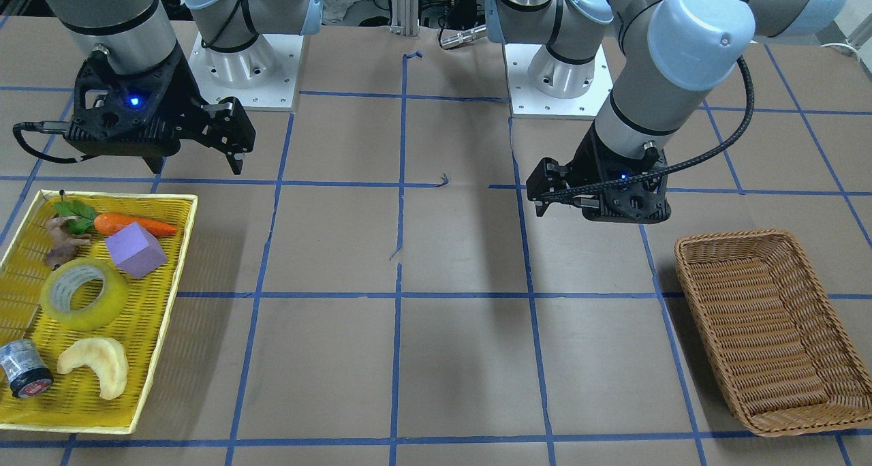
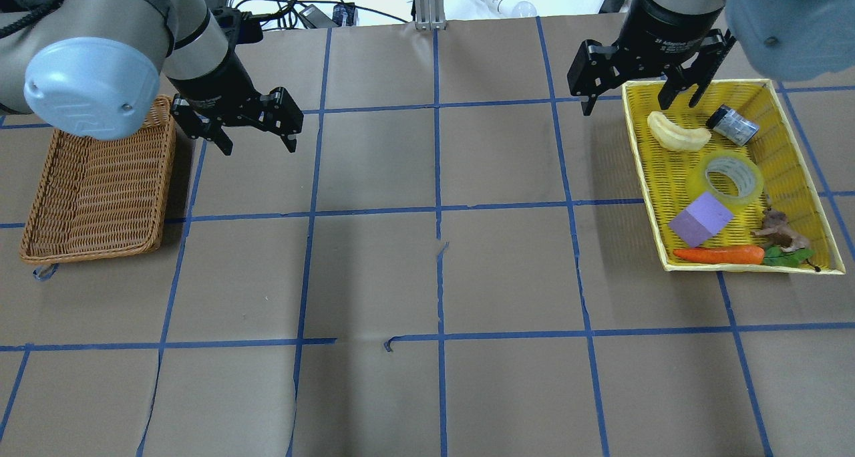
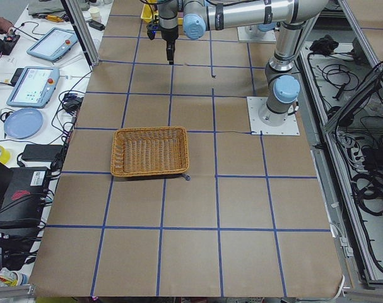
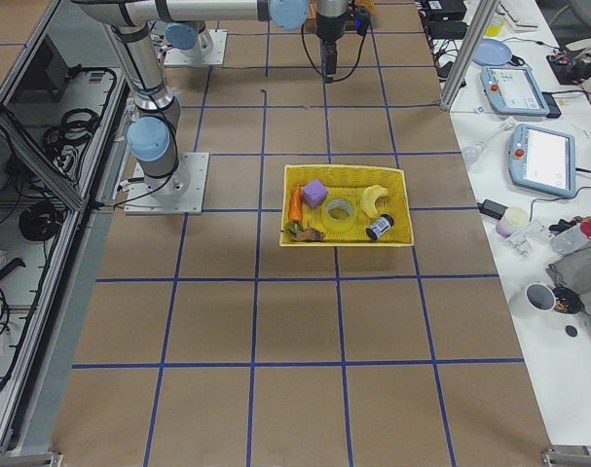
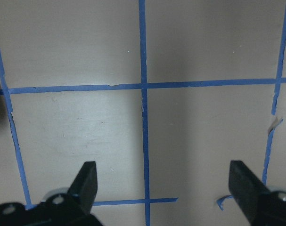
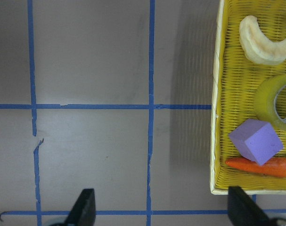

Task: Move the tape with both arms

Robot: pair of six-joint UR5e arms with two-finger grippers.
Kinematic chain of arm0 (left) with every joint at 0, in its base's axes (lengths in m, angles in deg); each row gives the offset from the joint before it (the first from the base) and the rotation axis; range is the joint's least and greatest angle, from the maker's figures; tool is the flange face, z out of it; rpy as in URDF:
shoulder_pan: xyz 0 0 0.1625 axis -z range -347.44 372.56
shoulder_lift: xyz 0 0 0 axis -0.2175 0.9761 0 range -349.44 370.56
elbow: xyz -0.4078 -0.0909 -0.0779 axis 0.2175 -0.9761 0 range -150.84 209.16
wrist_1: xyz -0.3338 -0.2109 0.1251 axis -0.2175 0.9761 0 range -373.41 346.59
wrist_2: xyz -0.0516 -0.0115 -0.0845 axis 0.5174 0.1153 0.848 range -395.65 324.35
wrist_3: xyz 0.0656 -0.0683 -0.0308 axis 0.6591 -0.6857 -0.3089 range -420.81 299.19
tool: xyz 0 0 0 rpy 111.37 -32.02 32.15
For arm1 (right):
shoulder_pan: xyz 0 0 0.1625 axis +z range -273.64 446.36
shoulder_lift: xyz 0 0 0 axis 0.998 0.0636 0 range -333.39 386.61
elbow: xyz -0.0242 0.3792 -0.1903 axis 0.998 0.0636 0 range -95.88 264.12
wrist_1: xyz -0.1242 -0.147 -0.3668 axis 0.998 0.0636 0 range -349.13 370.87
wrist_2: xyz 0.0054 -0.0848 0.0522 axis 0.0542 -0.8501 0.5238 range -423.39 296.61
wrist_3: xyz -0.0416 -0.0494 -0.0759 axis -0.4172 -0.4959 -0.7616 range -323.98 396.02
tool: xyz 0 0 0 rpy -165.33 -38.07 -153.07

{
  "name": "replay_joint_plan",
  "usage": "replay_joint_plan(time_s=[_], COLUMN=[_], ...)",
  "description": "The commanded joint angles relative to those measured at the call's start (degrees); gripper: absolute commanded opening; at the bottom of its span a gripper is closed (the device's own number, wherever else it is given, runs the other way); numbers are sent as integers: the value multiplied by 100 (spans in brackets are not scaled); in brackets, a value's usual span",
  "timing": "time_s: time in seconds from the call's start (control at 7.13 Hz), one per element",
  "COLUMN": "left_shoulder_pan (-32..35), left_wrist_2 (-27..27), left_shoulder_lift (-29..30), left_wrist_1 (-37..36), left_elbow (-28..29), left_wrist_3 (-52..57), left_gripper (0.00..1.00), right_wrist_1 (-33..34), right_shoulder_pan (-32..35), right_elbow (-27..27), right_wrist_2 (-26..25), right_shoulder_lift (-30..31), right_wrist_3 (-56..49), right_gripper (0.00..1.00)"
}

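The tape (image 1: 84, 294) is a glossy yellow roll that lies flat in the yellow tray (image 1: 187, 227), between a purple block and a pale crescent. It also shows in the overhead view (image 2: 733, 178), the exterior right view (image 4: 338, 212) and at the right edge of the right wrist view (image 6: 274, 103). My right gripper (image 2: 634, 103) is open and empty. It hovers over bare table just beside the tray's far corner, above and apart from the tape. My left gripper (image 2: 259, 146) is open and empty, above bare table beside the wicker basket. The left wrist view shows only table between the open fingers.
The tray (image 2: 641, 176) also holds a purple block (image 2: 701, 219), a carrot (image 2: 719, 255), a pale crescent (image 2: 678, 135), a grey cylinder (image 2: 732, 125) and a small brown toy animal (image 2: 778, 230). An empty wicker basket (image 2: 167, 176) sits on my left side.
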Motion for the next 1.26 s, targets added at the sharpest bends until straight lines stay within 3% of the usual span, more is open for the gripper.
replay_joint_plan(time_s=[0.0,0.56,0.7,0.98,1.12], left_shoulder_pan=[0,0,0,0,0], left_wrist_2=[8,8,-1,8,16], left_shoulder_lift=[0,9,9,0,9], left_wrist_1=[0,0,0,0,0], left_elbow=[0,0,-9,-9,0], left_wrist_3=[0,0,0,0,0], left_gripper=[100,100,100,100,100], right_wrist_1=[-28,24,68,349,837], right_shoulder_pan=[-13,-136,-467,-1363,-1637], right_elbow=[6,-29,-29,-108,-169], right_wrist_2=[-10,-88,-71,-1,-1], right_shoulder_lift=[-8,-77,-174,-594,-901], right_wrist_3=[-3,-413,-982,-3123,-3802], right_gripper=[100,100,100,100,100])
